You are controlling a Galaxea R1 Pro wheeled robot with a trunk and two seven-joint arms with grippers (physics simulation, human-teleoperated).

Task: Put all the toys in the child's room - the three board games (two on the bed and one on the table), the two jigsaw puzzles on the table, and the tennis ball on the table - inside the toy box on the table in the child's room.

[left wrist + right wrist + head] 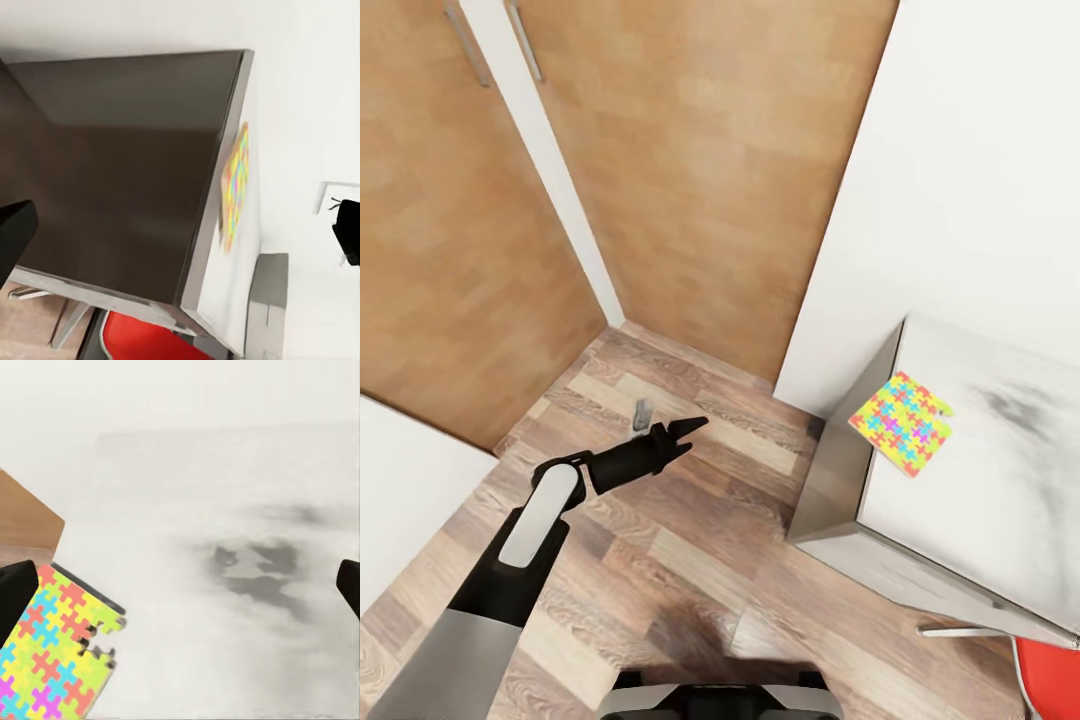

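thin flat jigsaw puzzle square [901, 422], bright yellow with pink, green and blue interlocking pieces, lies on the light grey surface [1000, 480], right at its left side. one edge sits close to the surface's side edge. seen edge-on from the left wrist view, the puzzle [235, 187] is almost a sliver; from the right wrist view [52, 656] a couple of pieces along one side look notched or slightly loose.

left pincer [682, 436], black, hangs over the wood-plank floor [690, 560], well apart from the surface, pointing toward the wall corner. holding nothing; how far its jaws stand apart, cannot tell. right pincer: dark fingertips [15, 596] show at both sides of its wrist view, set wide, nothing between them, above the surface near the puzzle.

handling, as a guess: light, stiffish like card, very low profile, so hard to pinch from above. interlocked pieces may flex or part if squeezed at a corner. best hold probably across the edge nearest the surface's rim, sliding it slightly over the rim first so one finger gets beneath.

red chair seat [1050, 680] just beside the surface. wooden wardrobe doors [690, 150] behind.
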